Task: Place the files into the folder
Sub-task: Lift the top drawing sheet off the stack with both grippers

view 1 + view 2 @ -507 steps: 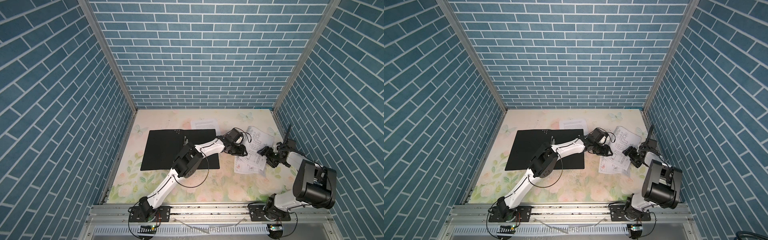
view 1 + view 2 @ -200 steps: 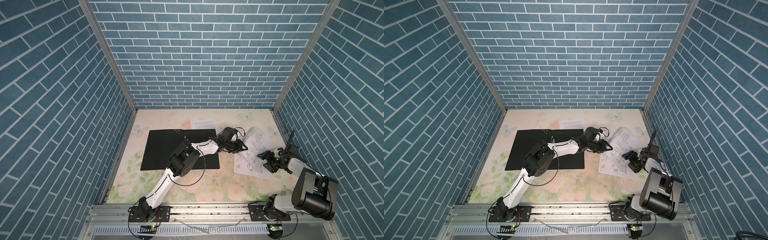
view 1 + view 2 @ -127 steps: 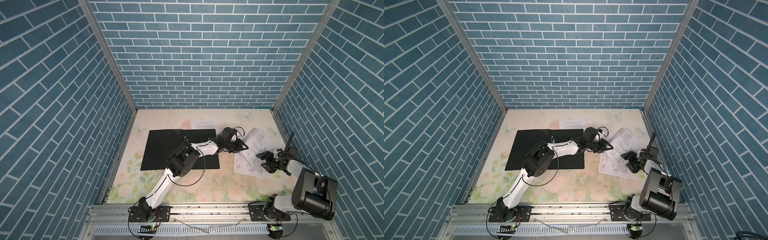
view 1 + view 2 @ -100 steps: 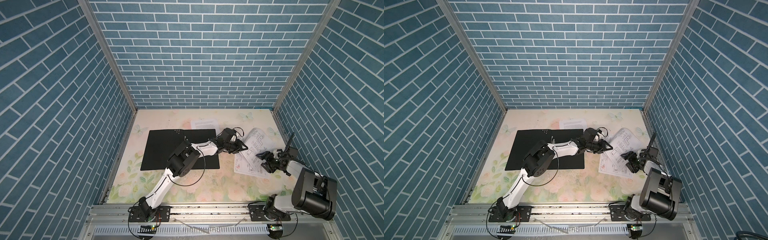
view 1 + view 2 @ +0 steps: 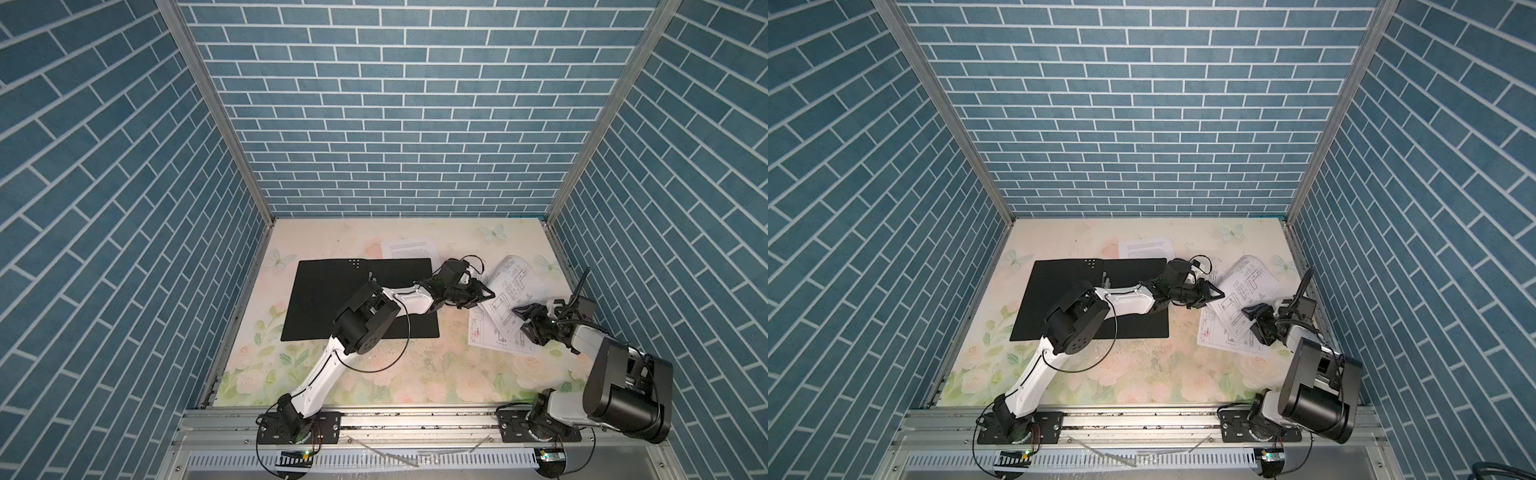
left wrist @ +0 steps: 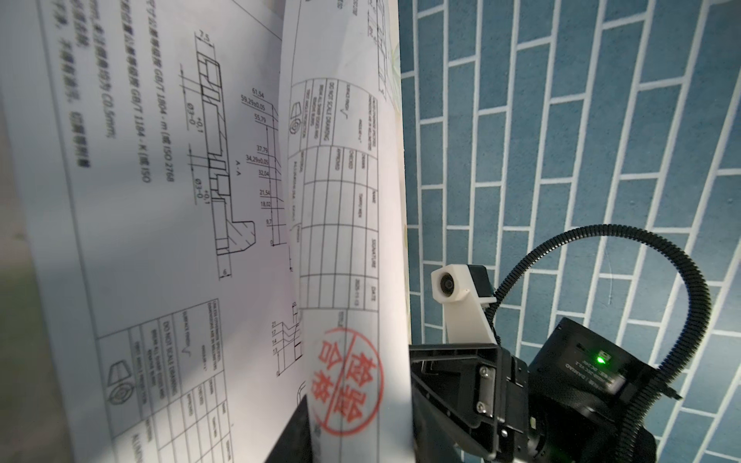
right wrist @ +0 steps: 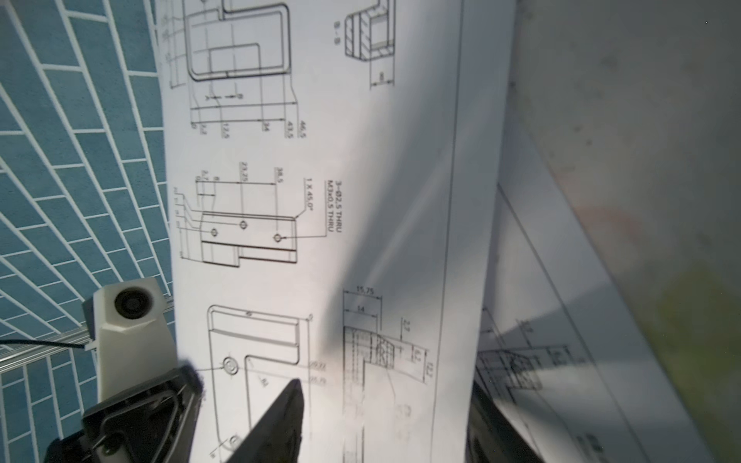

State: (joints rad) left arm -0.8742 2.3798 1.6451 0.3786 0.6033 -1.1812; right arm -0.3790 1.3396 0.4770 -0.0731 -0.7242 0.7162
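Bringing the right end effector (image 5: 522, 323) closer than a second ago, jaws narrowing yet apart astride the upper drawing sheet (image 5: 517, 283) at 3 o'clock on the bench (image 5: 415, 374). Pinching that sheet's 9 o'clock edge in the left end effector (image 5: 489, 294), lifting it off the lower drawing sheet (image 5: 485, 334). Leaving the folder (image 5: 324, 299) open, black side up, at 9 o'clock, text sheet (image 5: 409, 248) at its 12 o'clock edge.

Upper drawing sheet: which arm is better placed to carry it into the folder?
Left, probably: the left end effector pinches the upper drawing sheet beside the open folder; the right end effector is still closing, farther away.
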